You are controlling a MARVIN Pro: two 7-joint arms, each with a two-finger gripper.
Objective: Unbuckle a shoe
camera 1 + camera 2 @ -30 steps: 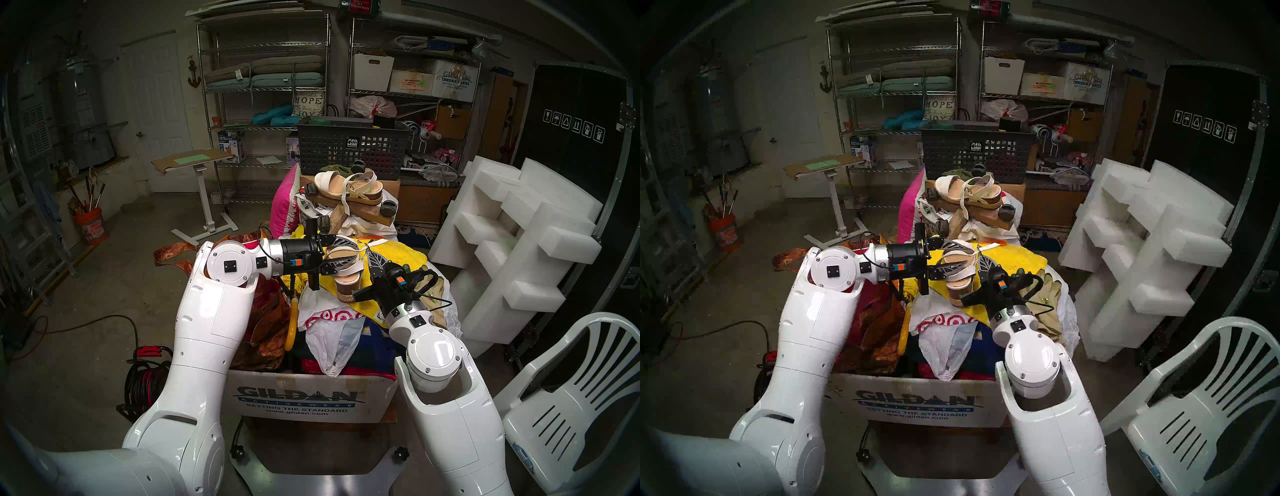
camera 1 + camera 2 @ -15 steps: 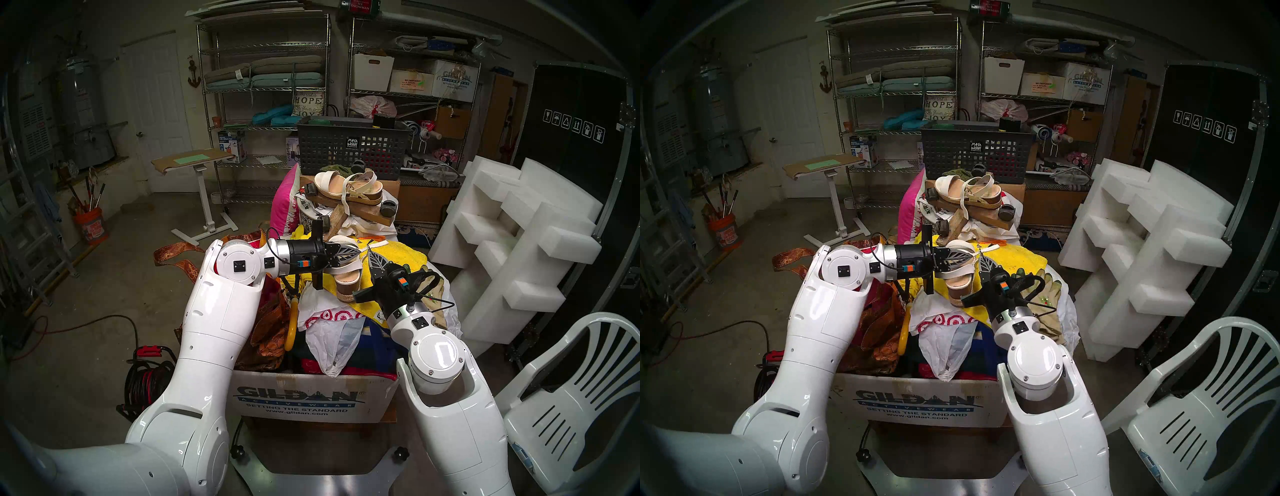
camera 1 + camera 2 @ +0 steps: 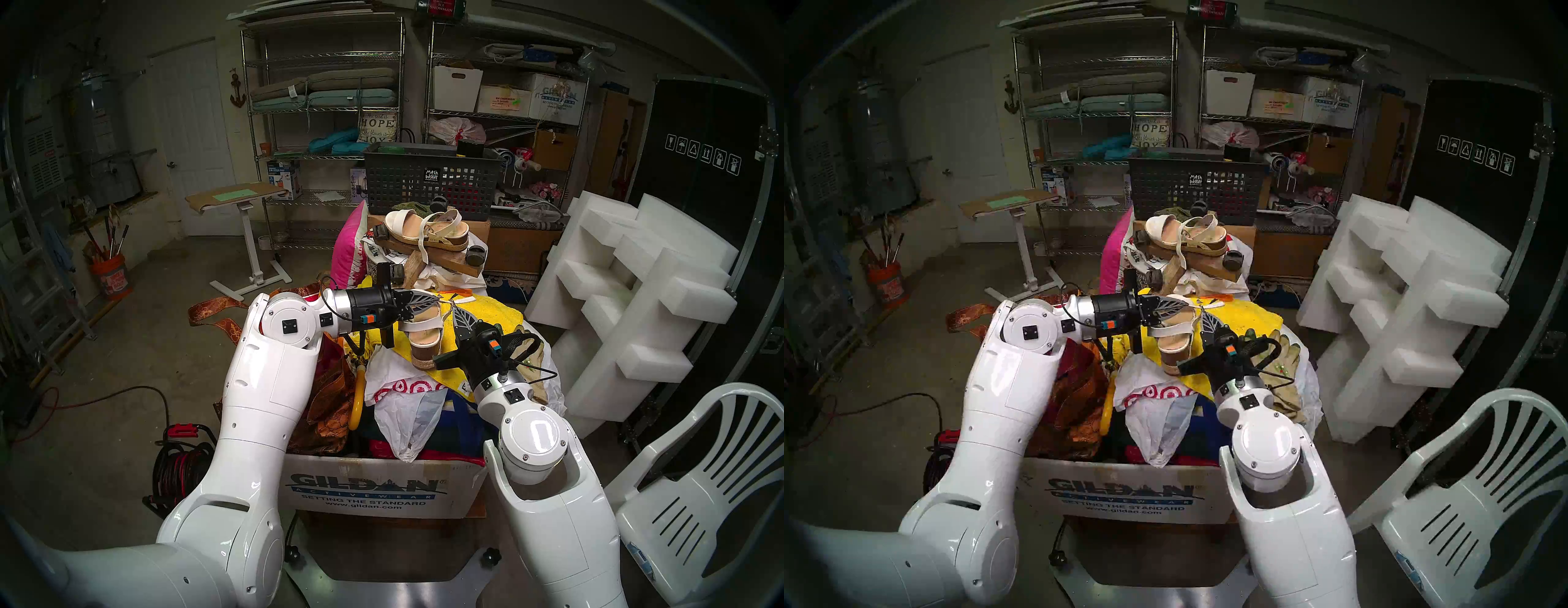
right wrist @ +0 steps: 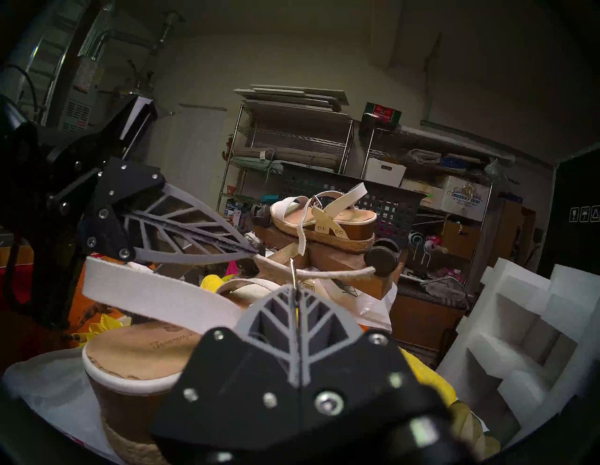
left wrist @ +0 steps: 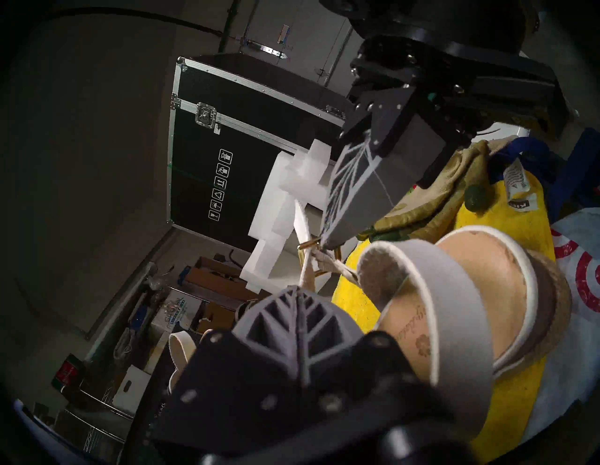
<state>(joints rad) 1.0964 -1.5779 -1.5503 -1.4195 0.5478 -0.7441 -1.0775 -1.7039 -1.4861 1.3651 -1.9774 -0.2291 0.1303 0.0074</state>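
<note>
The sandal (image 3: 425, 331) stands heel-down toward the robot on a yellow towel (image 3: 488, 312) atop the heaped clothes in the cardboard box (image 3: 369, 488), its brown heel and jute band facing us and the broad white toe strap arching over the tan insole. The left gripper (image 3: 437, 299) reaches in from the left above the shoe, fingers pressed together at the tip; from the right wrist view they meet on the thin ankle strap (image 4: 337, 274), which runs off taut to the right. The right gripper (image 3: 457, 313) comes up from the right side of the shoe, fingers likewise closed, pinching the small brass buckle (image 5: 306, 245) at their tip, as the left wrist view shows. The two grippers sit near each other, the strap between them. A second sandal (image 3: 426, 231) rests on a wooden dolly (image 3: 441, 261) farther back, well apart. Gloves (image 3: 530, 361) lie beside the right wrist.
</note>
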